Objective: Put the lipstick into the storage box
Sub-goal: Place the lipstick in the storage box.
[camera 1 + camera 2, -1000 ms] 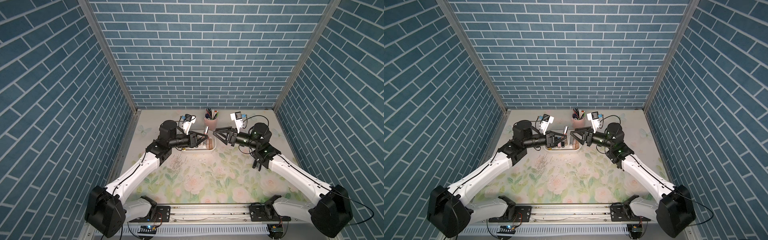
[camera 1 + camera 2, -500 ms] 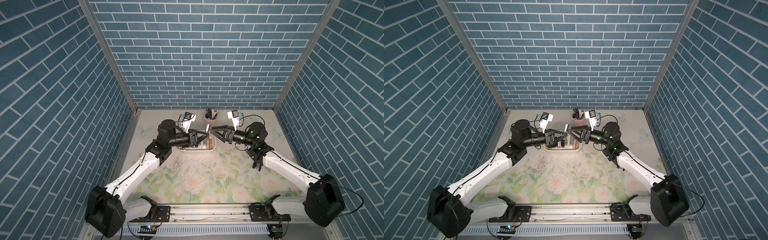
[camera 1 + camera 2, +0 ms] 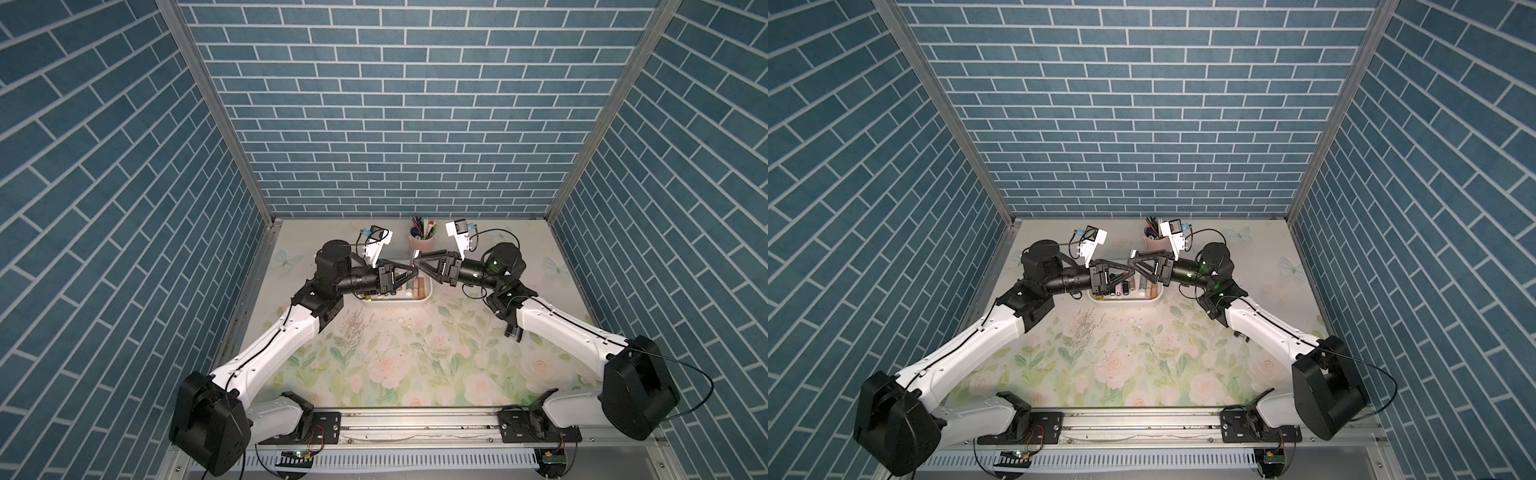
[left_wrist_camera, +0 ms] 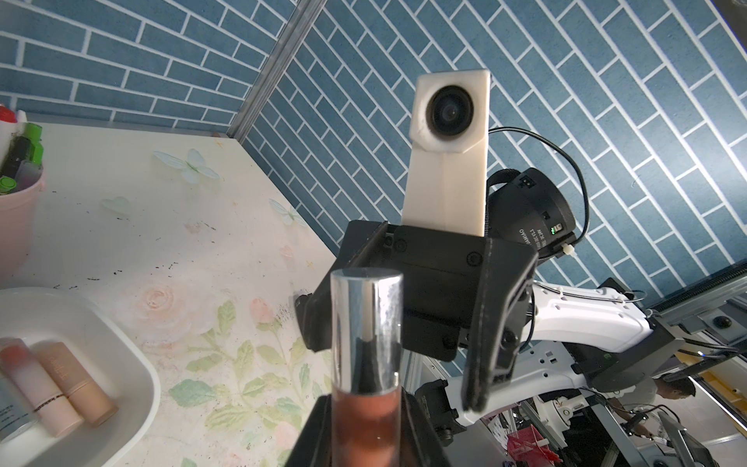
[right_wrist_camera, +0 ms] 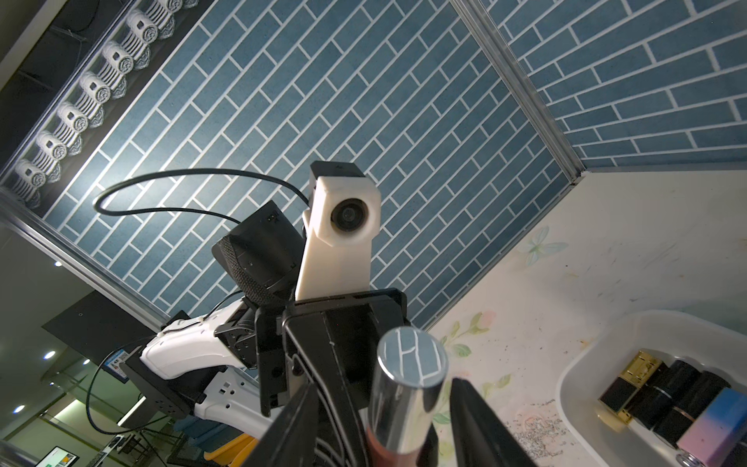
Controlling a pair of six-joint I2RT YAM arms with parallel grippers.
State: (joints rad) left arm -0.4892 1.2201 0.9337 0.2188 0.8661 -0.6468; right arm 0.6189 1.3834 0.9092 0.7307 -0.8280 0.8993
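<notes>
Left gripper (image 4: 366,424) is clamped on the lipstick (image 4: 366,323), which I see held in the air over the storage box (image 3: 395,302), silver cap pointing up. Right gripper (image 5: 388,388) meets it tip to tip; its fingers (image 5: 477,420) straddle the cap with gaps on both sides, so it stands open. Below, the white box sits on the floral table (image 3: 395,365) with other tubes (image 5: 667,404) lying side by side inside. Beyond it stands a pink pen cup (image 3: 422,243), then the blue brick wall (image 3: 382,124).
</notes>
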